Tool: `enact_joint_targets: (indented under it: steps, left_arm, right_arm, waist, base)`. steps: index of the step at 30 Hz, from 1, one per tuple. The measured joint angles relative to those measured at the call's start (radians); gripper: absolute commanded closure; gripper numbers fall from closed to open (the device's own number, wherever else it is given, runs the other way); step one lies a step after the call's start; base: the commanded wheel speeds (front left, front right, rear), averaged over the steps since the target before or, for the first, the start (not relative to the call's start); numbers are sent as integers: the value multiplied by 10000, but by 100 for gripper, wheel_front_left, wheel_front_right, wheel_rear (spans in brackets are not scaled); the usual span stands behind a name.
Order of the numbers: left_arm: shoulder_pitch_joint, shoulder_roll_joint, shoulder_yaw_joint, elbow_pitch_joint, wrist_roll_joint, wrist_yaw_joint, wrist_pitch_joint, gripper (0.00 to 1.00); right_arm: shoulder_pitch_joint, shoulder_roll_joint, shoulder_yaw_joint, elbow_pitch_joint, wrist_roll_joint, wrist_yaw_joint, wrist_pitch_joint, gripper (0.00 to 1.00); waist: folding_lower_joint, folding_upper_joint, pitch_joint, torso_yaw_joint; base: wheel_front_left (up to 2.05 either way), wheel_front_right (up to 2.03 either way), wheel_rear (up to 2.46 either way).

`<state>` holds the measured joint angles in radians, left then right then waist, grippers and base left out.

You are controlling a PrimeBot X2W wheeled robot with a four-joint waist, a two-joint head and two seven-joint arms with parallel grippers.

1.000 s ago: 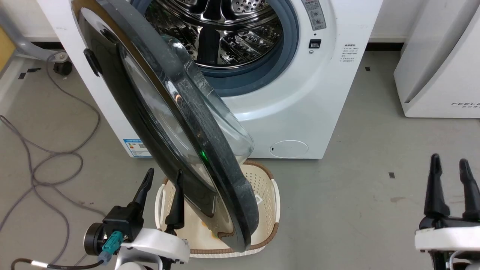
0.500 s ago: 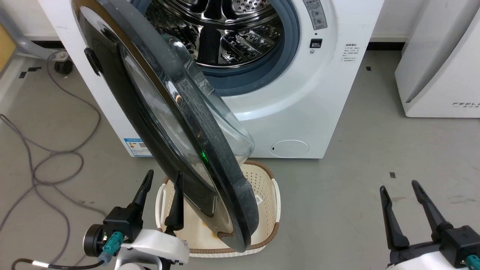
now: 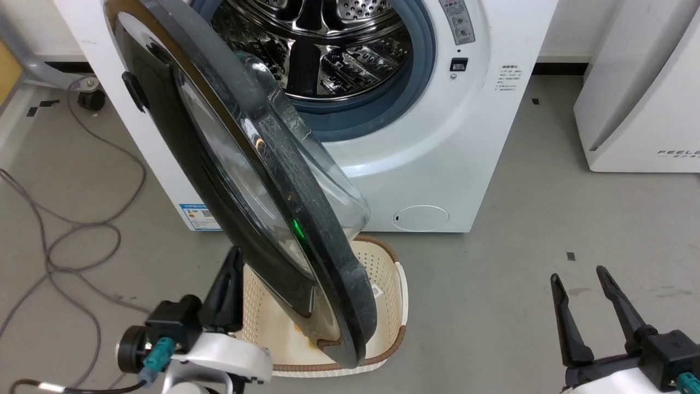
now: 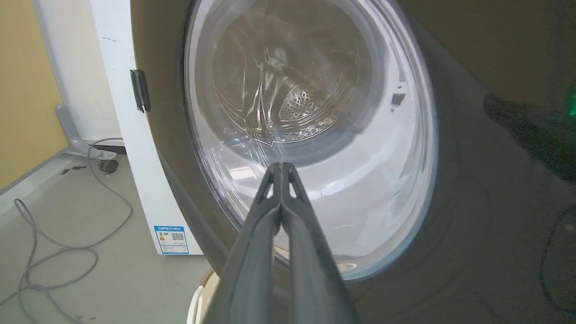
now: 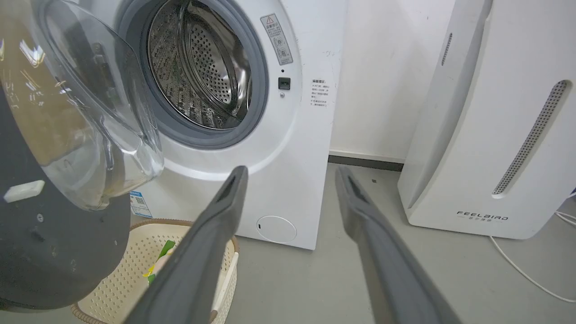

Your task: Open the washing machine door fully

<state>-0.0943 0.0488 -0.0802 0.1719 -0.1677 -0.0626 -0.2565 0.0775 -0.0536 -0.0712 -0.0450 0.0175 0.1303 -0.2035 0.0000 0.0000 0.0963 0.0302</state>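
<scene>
Half-open washing machine door [image 3: 229,164] hangs over the laundry basket [image 3: 391,284]; left gripper [image 3: 236,254] jaws pressed together by its outer face, right gripper [image 3: 578,273] jaws spread, well apart: I'd clear left from the swing path, push the inner rim slowly with right.

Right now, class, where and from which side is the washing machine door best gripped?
Likely the washing machine door by its thick free rim above the basket, farthest from the hinge. Approach from the right, glass side: the outer face offers nothing to pinch.

Basket [image 3: 385,268] mostly behind washing machine door [image 3: 246,164]
</scene>
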Motion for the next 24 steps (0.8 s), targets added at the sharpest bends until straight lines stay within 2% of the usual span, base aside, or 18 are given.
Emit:
enact_joint_targets:
  steps: [6,15,20,24]
  left_arm:
    - [-14,0,360,-941,-31,374,0,100]
    - [-815,4,734,-3471,-33,788,-8,100]
    - [-1409,4,556,-4679,-104,951,-10,100]
    - [-1891,6,-15,-5484,-104,963,-12,100]
  right_arm:
    - [2,0,69,23,81,0,-2,0]
    - [10,0,52,21,136,0,4,0]
    - [8,0,98,15,136,0,6,0]
    - [7,0,127,25,173,0,4,0]
  waist:
    - [0,0,-103,-30]
    - [0,0,-51,77]
    - [0,0,37,66]
    - [0,0,94,37]
  base:
    - [0,0,0]
    - [0,0,0]
    - [0,0,0]
    - [0,0,0]
